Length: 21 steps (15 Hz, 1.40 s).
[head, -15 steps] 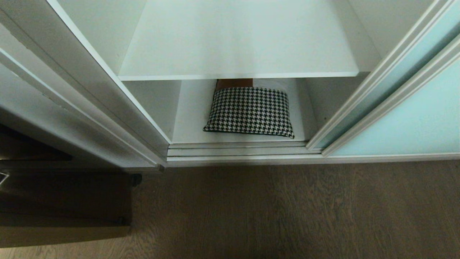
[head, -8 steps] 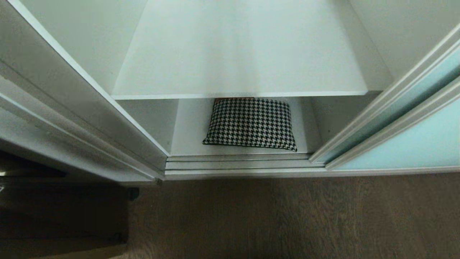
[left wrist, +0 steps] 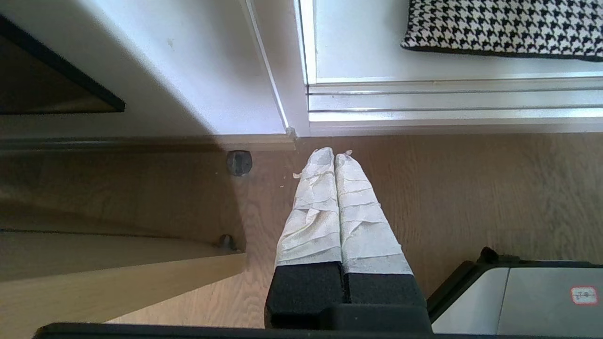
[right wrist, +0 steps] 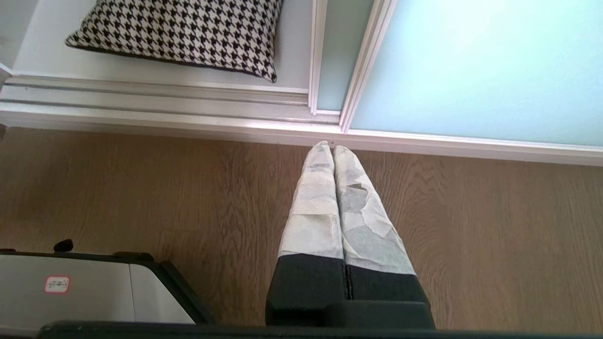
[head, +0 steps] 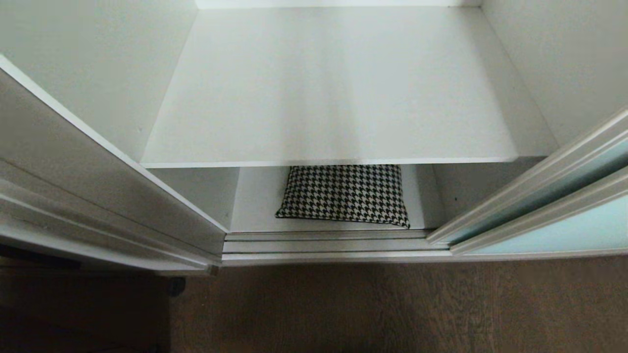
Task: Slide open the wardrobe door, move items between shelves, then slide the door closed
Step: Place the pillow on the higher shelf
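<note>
The wardrobe compartment stands open. A black-and-white houndstooth bundle [head: 343,196] lies on the bottom board [head: 255,206], half hidden under the bare white shelf [head: 328,98] above it. The same bundle [left wrist: 504,26] [right wrist: 183,30] shows in both wrist views. The frosted aqua sliding door [head: 554,230] [right wrist: 471,70] sits pushed to the right. My left gripper [left wrist: 334,153] hangs shut over the wooden floor in front of the wardrobe's left post, holding nothing. My right gripper [right wrist: 332,147] hangs shut over the floor just before the door's bottom rail, also holding nothing. Neither arm shows in the head view.
The white side post [head: 98,196] flanks the opening on the left, with dark furniture [head: 73,314] beside it. Double sliding tracks [head: 324,242] run along the sill. My own base [left wrist: 532,296] [right wrist: 80,292] shows low in both wrist views. A pale wooden panel [left wrist: 118,278] is part of the furniture on the left.
The whole head view has shifted downward in the picture: the camera has moved closer to the wardrobe, showing more of the upper shelf and hiding more of the houndstooth bundle. Nothing in the wardrobe moved.
</note>
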Available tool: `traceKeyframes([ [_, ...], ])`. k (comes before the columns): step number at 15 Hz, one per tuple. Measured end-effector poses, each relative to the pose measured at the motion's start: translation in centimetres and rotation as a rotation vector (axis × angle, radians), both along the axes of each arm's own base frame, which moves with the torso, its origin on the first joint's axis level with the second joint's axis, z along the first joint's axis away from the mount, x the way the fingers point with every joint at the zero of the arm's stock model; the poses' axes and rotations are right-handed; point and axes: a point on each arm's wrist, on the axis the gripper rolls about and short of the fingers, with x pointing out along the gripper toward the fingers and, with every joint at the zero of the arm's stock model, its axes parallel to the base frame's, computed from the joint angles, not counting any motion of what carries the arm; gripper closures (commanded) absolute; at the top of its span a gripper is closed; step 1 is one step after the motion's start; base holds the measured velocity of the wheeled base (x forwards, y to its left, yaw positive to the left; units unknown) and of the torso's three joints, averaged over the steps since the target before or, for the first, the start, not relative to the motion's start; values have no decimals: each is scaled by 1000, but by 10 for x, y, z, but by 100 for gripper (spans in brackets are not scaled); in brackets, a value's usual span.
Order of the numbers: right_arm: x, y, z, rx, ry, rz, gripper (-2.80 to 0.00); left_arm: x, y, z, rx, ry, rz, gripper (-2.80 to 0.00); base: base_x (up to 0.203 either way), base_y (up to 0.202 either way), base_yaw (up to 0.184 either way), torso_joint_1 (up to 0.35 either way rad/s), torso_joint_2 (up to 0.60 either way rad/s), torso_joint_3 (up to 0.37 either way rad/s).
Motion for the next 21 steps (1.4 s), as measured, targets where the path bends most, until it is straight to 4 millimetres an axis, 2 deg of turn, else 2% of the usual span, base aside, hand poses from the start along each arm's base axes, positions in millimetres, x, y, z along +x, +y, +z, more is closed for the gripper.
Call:
traceKeyframes([
  [21, 0, 0, 0, 0, 0, 0, 0, 0, 0, 0, -19, -1, 6, 0, 0, 0, 0, 0, 0, 0],
])
